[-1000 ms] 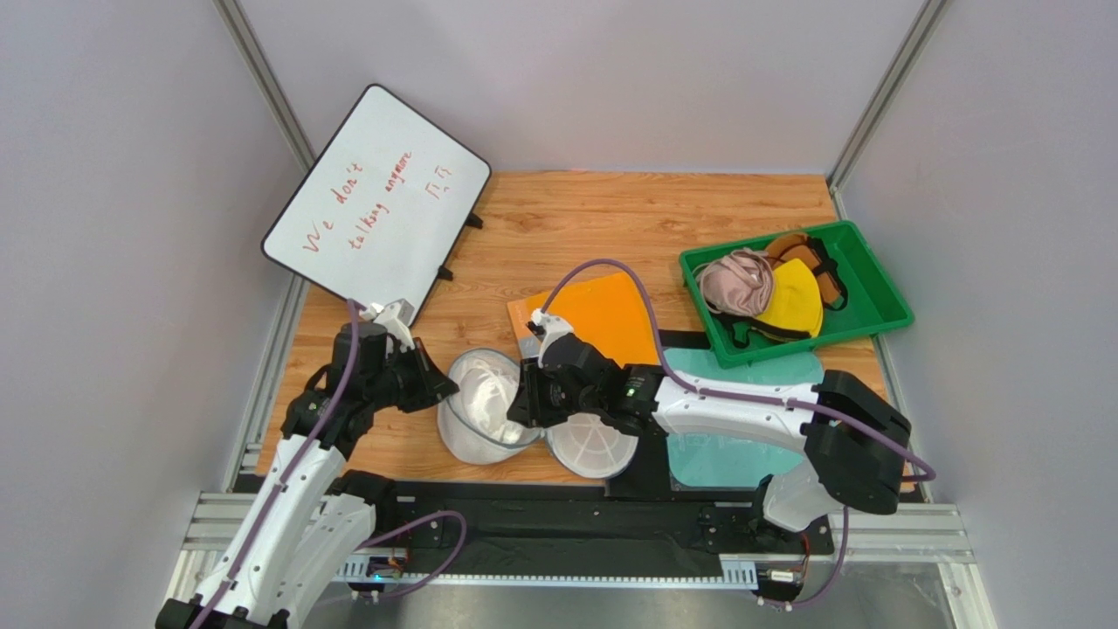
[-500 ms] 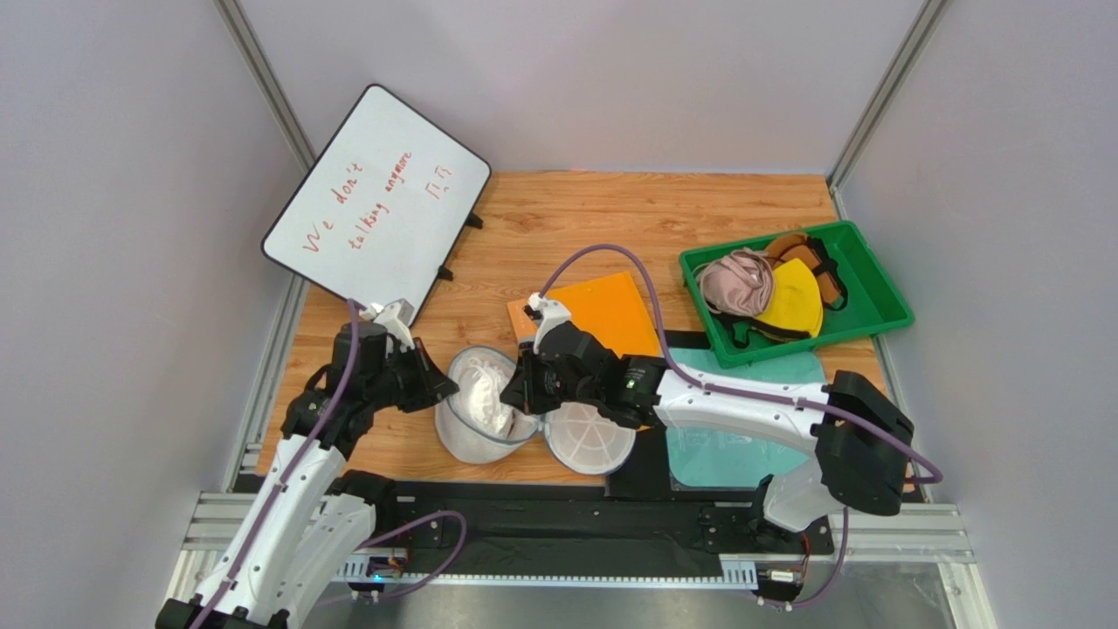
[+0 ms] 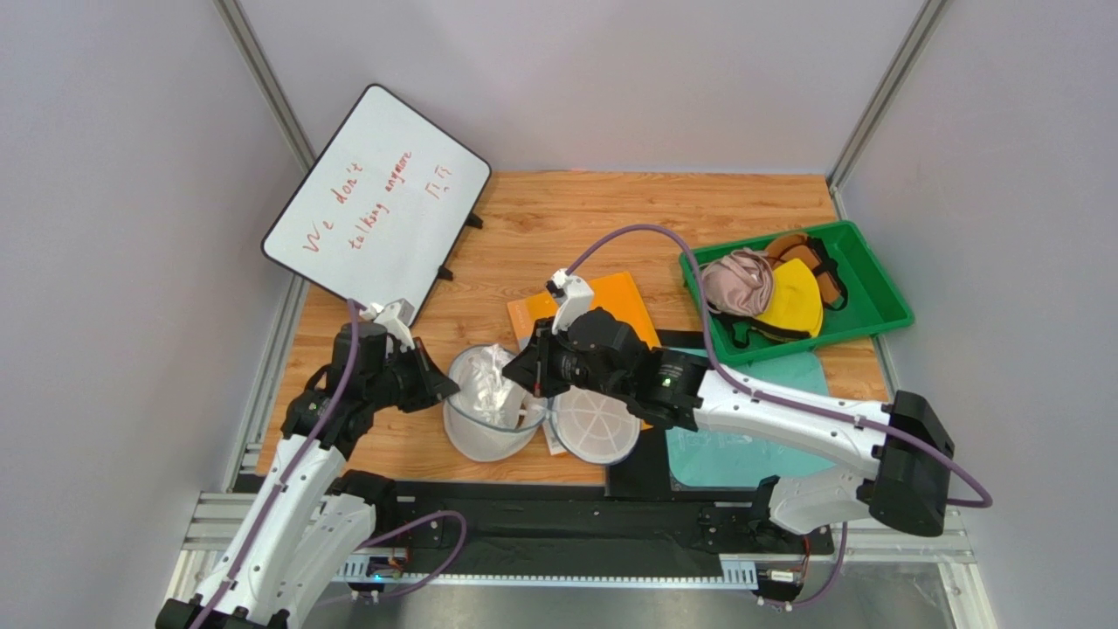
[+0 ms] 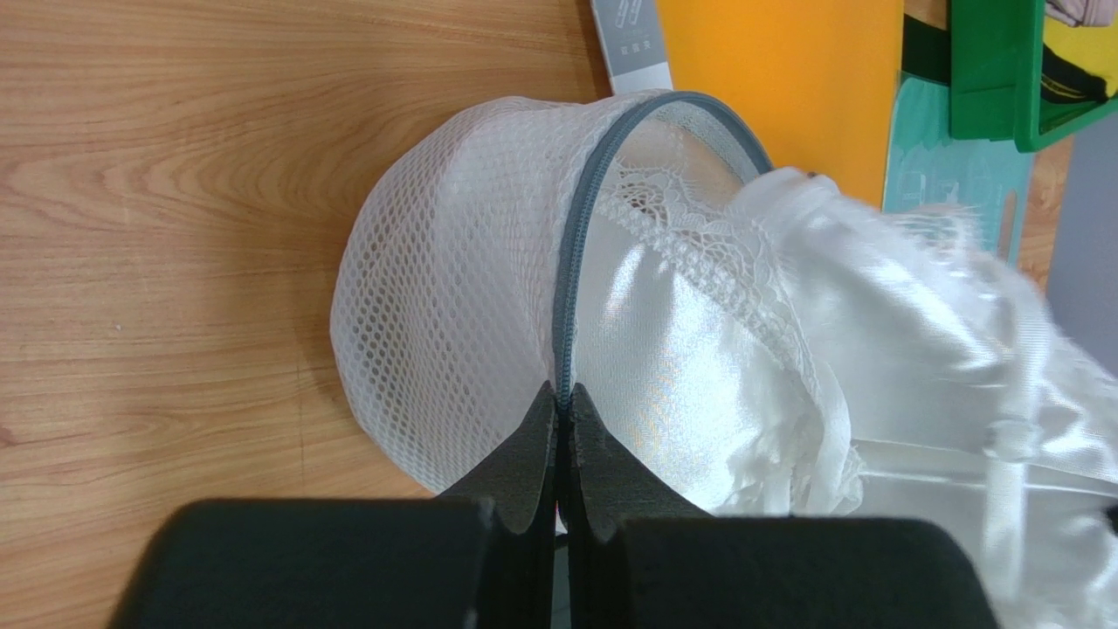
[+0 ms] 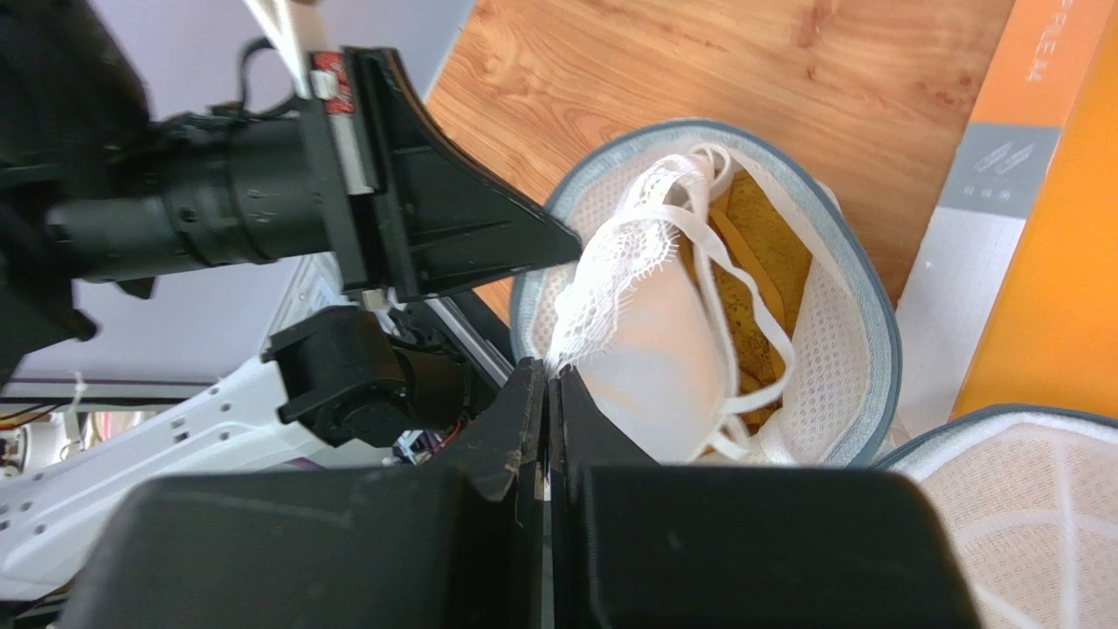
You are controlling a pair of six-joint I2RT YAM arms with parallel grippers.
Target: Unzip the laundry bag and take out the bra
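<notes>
The bag (image 4: pixel 446 302) is held open at its zipper rim, which is pinched between the fingers of the left gripper (image 4: pixel 564 393). The lace trim of the white bra (image 5: pixel 643 341) is pinched by the right gripper (image 5: pixel 549 374). The ochre fabric is seen deep in the bag under the white straps. The wrong piece may be drawn out as well, the bra may be snagged by tangled straps, or the rim may be tugged free.
</notes>
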